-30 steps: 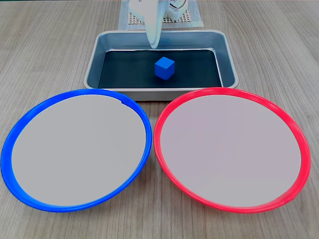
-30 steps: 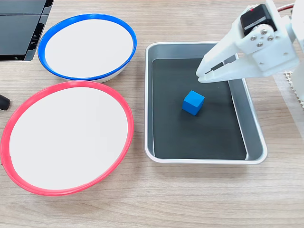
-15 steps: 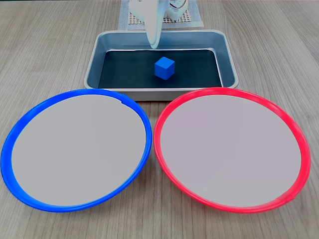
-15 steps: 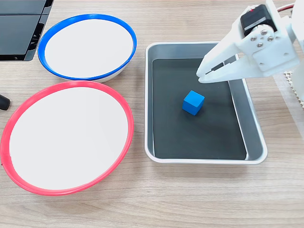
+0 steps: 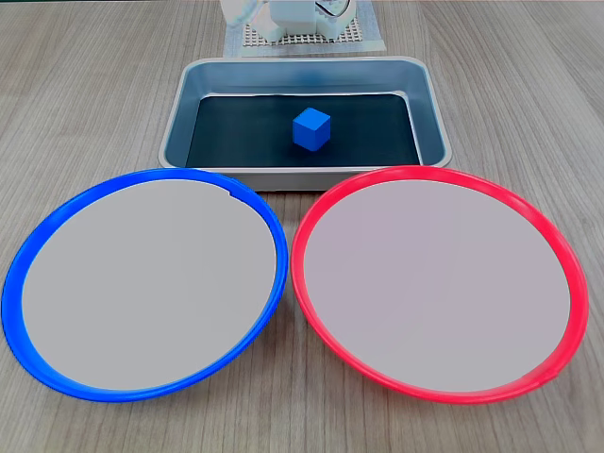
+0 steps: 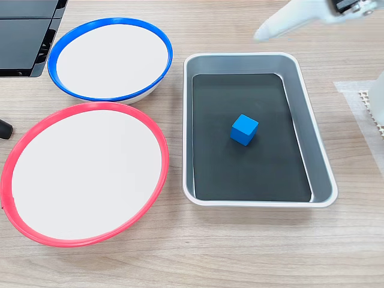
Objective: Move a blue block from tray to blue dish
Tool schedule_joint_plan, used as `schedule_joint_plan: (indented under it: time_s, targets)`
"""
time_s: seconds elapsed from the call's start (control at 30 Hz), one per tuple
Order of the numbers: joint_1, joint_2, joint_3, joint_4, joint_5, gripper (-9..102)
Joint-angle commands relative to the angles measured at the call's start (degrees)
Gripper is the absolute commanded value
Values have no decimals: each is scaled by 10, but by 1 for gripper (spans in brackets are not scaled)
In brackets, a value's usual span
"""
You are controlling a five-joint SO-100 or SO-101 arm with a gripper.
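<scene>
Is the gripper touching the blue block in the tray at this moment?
Apart. In a fixed view the gripper is blurred beyond the tray rim, with bare black tray floor between it and the blue block.

bright blue block (image 5: 311, 128), grey tray (image 5: 185, 92) with black bottom, blue-rimmed dish (image 5: 45, 231), red-rimmed plate (image 5: 557, 247).

It looks like a lab or office bench set up for robot trials. A pale wood-grain table (image 5: 85, 85) carries a metal tray (image 5: 429, 104) and two plastic dishes, one blue-rimmed (image 5: 28, 255), one red-rimmed (image 5: 566, 274). At the far edge a white robot base (image 5: 293, 14) stands on a mesh mat (image 5: 363, 33).
</scene>
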Motion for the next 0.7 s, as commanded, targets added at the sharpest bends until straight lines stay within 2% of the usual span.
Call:
schedule_joint_plan:
  time_s: [0.0,0.07,0.2,0.33,0.67]
  targets:
    - [-26,-188,-147,54,-83,0]
    - [-46,-284,-211,82,-93,4]
    - [-76,-445,-308,131,-114,18]
    - [-99,-553,-339,130,-120,30]
    - [-115,-702,-347,120,-142,26]
